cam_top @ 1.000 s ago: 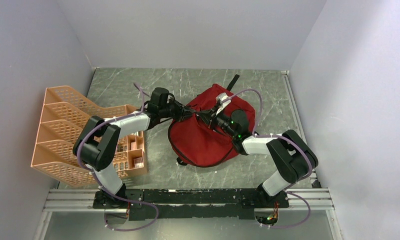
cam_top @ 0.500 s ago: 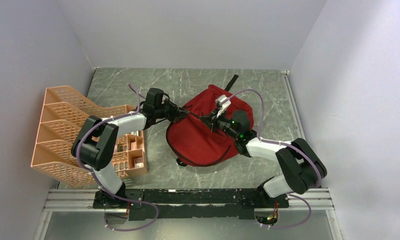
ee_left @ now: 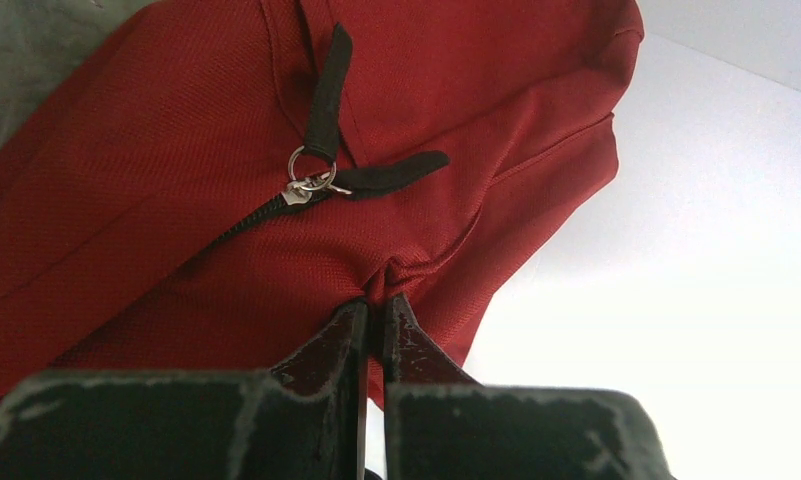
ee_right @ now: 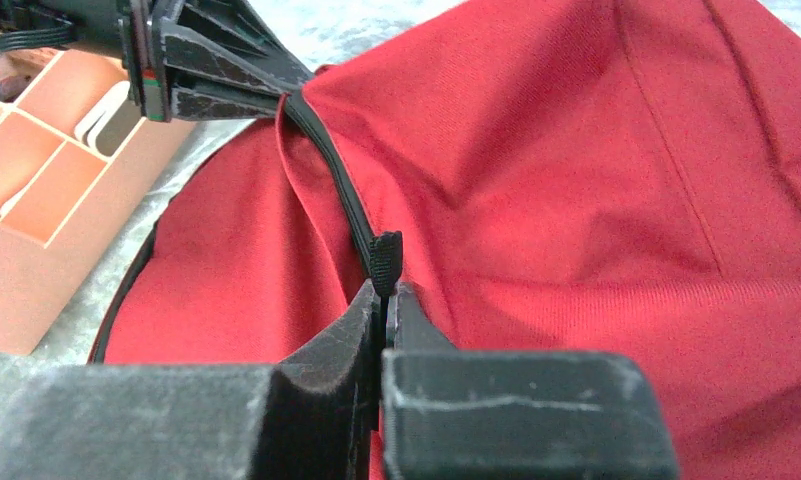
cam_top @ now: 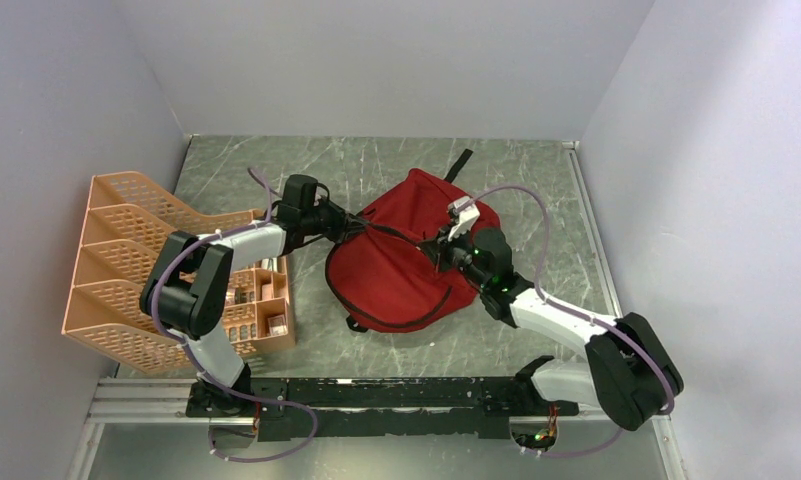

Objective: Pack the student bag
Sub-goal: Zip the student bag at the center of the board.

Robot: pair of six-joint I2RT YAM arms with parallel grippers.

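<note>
Bag: red, slumped, black-zippered | left gripper: pinching its red fabric | right gripper: pinching black zipper tab

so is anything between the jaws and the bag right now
nothing visible stands between them. the left gripper has its jaws shut on a fold of the student bag, and the right gripper has its jaws shut on the black tab at the bag's zipper line
</note>
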